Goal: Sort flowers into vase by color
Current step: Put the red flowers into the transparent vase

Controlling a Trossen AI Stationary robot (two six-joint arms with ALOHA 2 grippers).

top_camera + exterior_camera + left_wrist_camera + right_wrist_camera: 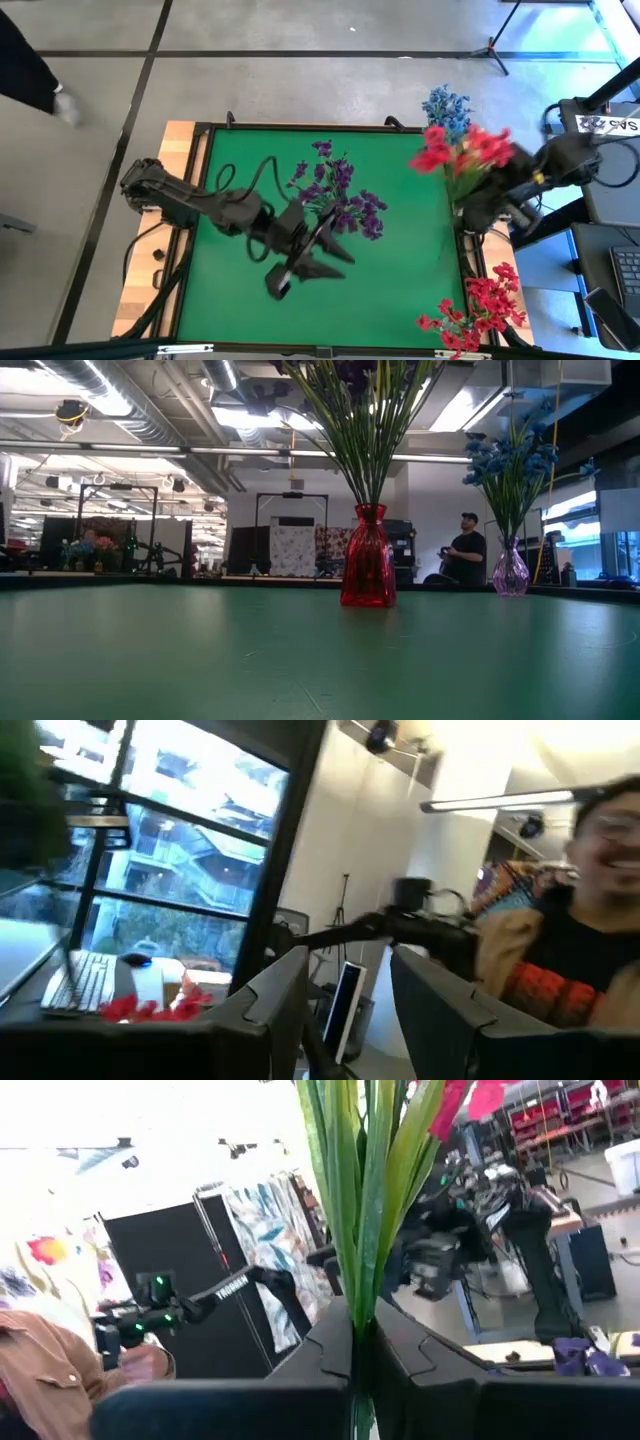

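My right gripper (472, 207) is over the table's right edge, shut on a bunch of red flowers (463, 150). In the right wrist view the green stems (362, 1200) rise from between my fingers (360, 1365). The purple flowers (338, 195) stand in a red glass vase (368, 570) at mid-table. The blue flowers (446, 104) stand in a clear purplish vase (510, 572) by the far right corner. My left gripper (335, 262) hovers open just near of the purple bunch, with nothing between its fingers (350, 975). My right gripper pinches several green stems of the red bunch, low on the stems (360, 1315), between its two fingers, which lie across them. The bunch is lifted clear. Its red blossoms (470, 1098) stand out beyond the fingertips.
A second bunch of red flowers (478, 308) sits at the table's near right corner, also seen in the left wrist view as red flowers (150, 1008). The green mat (230, 180) is bare on its left half. A person (580, 940) stands beyond the table.
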